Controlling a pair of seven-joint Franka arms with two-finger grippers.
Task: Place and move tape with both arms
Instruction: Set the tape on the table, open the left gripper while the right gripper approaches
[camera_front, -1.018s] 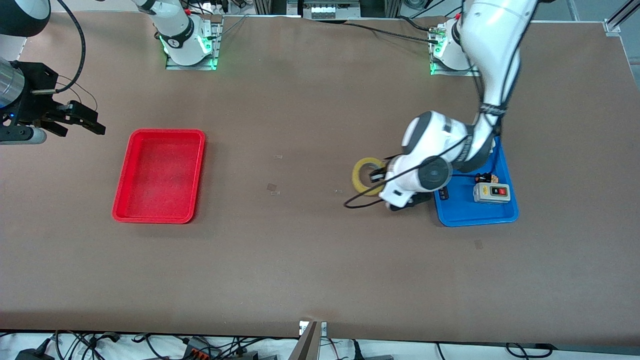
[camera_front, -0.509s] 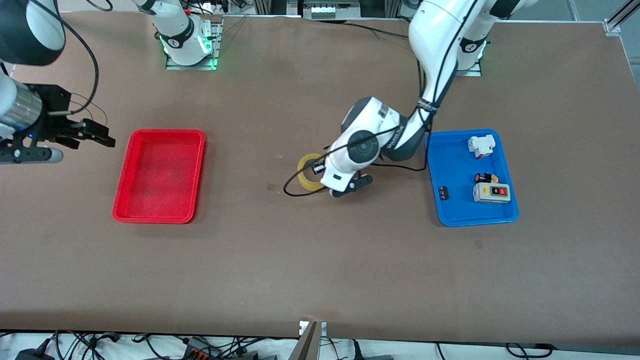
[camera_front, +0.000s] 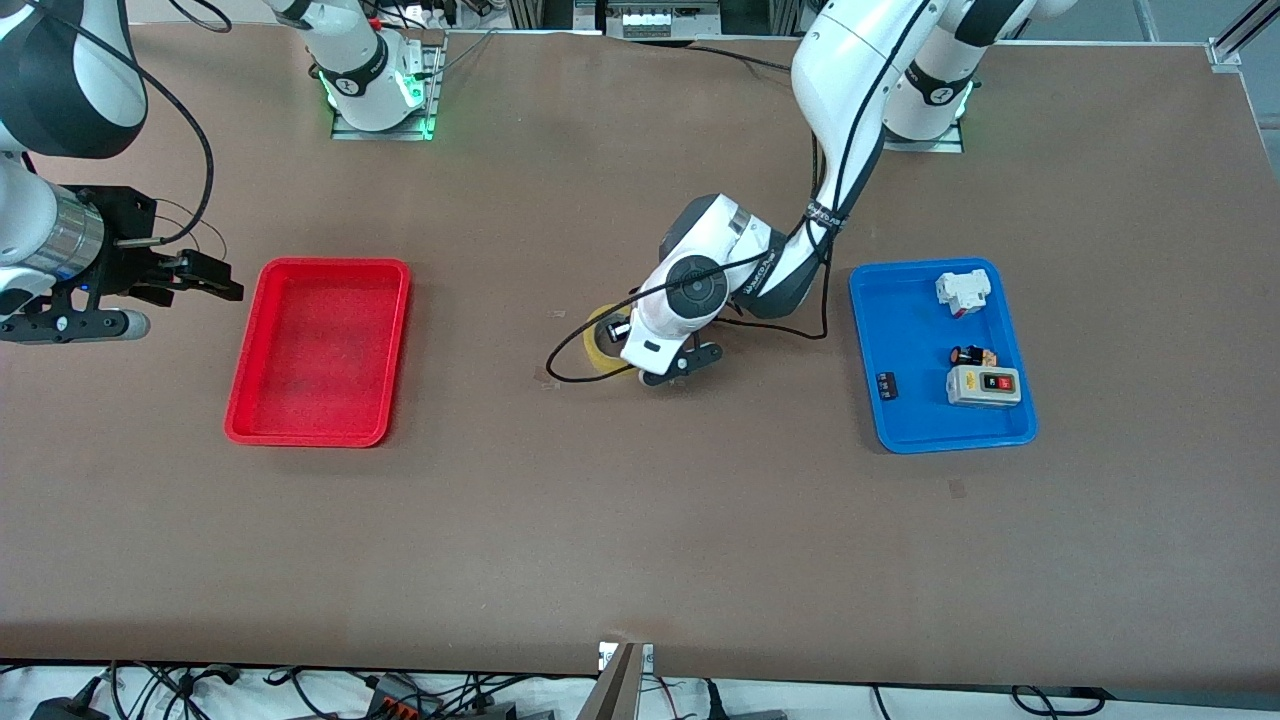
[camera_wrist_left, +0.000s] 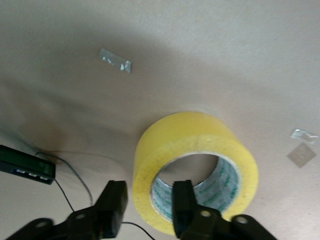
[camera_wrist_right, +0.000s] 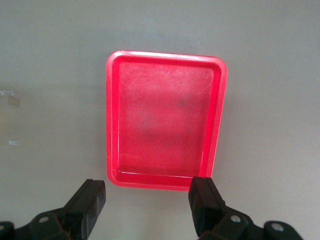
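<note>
The yellowish tape (camera_front: 597, 347) lies flat on the brown table about midway between the two trays, half hidden under the left wrist. In the left wrist view the tape (camera_wrist_left: 190, 135) rests on the table. My left gripper (camera_front: 625, 342) straddles the roll's wall (camera_wrist_left: 150, 192): one finger stands inside the hollow and the other outside, with a thin gap to the roll. My right gripper (camera_front: 215, 277) is open and empty over the table by the red tray (camera_front: 262, 340), at the right arm's end. It also shows in the right wrist view (camera_wrist_right: 147, 192), with the red tray (camera_wrist_right: 112, 120) ahead of it.
A blue tray (camera_front: 905, 330) at the left arm's end holds a white switch block (camera_front: 962, 290), a grey button box (camera_front: 984, 385) and small parts. Small scraps of clear tape (camera_front: 545, 375) stick to the table near the roll. A black cable loops beside the left wrist.
My left arm has carried the tape from beside the blue tray toward the table's middle, slowing in the last half second. My right gripper has drifted closer to the red tray.
</note>
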